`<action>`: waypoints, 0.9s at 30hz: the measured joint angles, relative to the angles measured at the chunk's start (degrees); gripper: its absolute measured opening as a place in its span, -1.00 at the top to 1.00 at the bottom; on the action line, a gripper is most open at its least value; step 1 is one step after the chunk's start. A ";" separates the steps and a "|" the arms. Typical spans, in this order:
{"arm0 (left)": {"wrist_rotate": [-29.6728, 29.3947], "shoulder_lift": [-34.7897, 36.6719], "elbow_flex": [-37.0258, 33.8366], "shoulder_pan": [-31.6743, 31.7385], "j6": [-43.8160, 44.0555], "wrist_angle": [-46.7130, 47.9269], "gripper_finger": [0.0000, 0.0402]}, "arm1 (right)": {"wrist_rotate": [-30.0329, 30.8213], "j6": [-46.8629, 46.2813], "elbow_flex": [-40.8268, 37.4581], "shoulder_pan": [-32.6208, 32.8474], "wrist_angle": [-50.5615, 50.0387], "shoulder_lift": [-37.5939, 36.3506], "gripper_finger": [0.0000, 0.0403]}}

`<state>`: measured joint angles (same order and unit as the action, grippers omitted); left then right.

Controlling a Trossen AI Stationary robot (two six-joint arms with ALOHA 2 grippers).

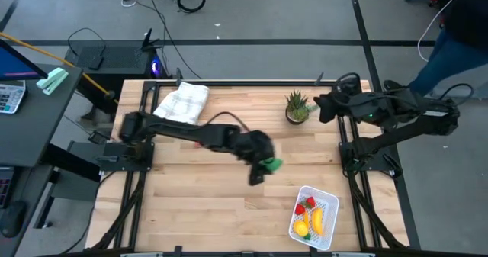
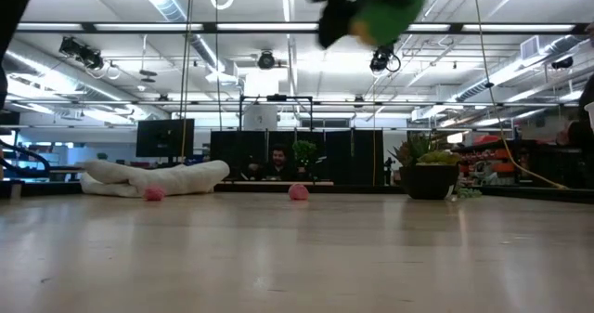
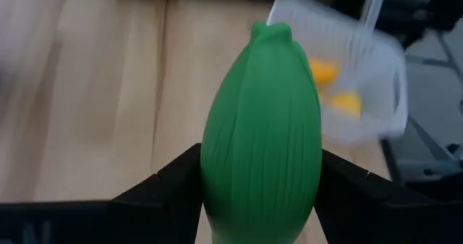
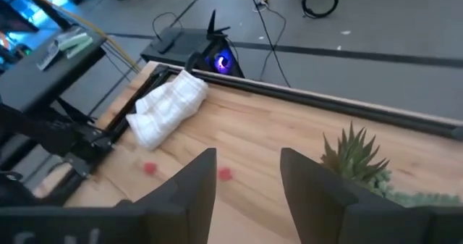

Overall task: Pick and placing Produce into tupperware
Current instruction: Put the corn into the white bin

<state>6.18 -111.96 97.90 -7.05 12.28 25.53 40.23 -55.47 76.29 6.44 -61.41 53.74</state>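
Note:
My left gripper [image 1: 263, 167] hangs above the middle of the table, shut on the green oblong ribbed piece [image 3: 260, 135], which shows high up in the low view [image 2: 390, 11]. The white tupperware [image 1: 314, 215] sits near the table's near right corner, beyond the green piece in the left wrist view [image 3: 347, 70]. It holds two red pieces [image 1: 309, 204] and yellow pieces [image 1: 313, 223]. Two small red pieces [image 4: 150, 168] [image 4: 225, 174] lie on the table near the cloth. My right gripper [image 4: 249, 179] waits open over the far right edge. My left gripper pinches the green oblong piece between its two fingers [image 3: 173, 182], one on each long side, at the wide lower half [image 3: 217, 171]. The piece points forward along the fingers, its narrow tip [image 3: 271, 34] ahead. It is lifted clear of the table.
A white folded cloth [image 1: 183, 102] lies at the far left of the table. A small spiky potted plant [image 1: 297, 108] stands at the far right, close to my right gripper. Bare wood stretches between the left gripper and the tupperware. A person stands beyond the table's far right corner.

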 joint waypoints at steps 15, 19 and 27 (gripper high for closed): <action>7.74 -28.75 34.55 -4.50 2.48 -12.90 -0.08 | 1.05 6.46 0.00 0.00 -9.72 0.76 0.19; 12.40 -32.39 33.03 -6.33 5.32 -26.02 -0.17 | 2.97 6.66 0.00 0.00 -10.84 0.74 0.19; 12.04 -38.05 33.01 -6.40 9.36 -33.83 -0.14 | 4.50 6.67 0.00 0.00 -11.15 0.74 0.19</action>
<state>18.22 -150.01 130.91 -13.45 21.64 -8.29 44.73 -48.81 76.29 6.44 -72.55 54.48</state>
